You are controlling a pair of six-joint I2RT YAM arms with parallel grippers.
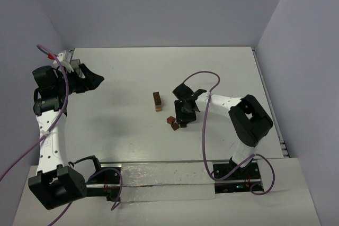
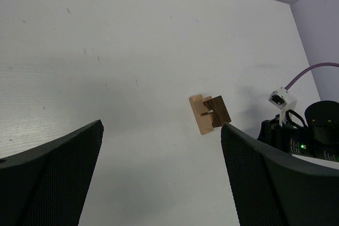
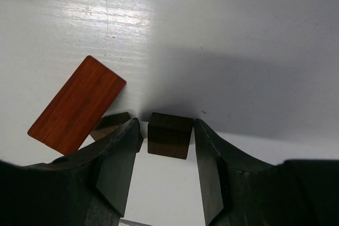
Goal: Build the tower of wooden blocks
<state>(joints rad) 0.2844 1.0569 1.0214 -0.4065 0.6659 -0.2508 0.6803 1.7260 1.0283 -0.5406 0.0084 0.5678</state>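
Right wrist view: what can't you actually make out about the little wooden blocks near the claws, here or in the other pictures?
- Small block, right wrist view: mostly hidden behind a finger of the right gripper; its shape is unclear.
- Loose blocks, top view: too small to judge their exact shapes, and the gripper overlaps them.
- Stack, left wrist view: its far side is hidden.

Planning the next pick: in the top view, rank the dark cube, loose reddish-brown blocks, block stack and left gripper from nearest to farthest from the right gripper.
1. Dark cube, between the right gripper's fingers.
2. Loose reddish-brown blocks, just left of the cube.
3. Block stack, farther left and deeper in.
4. Left gripper, far across on the left side.
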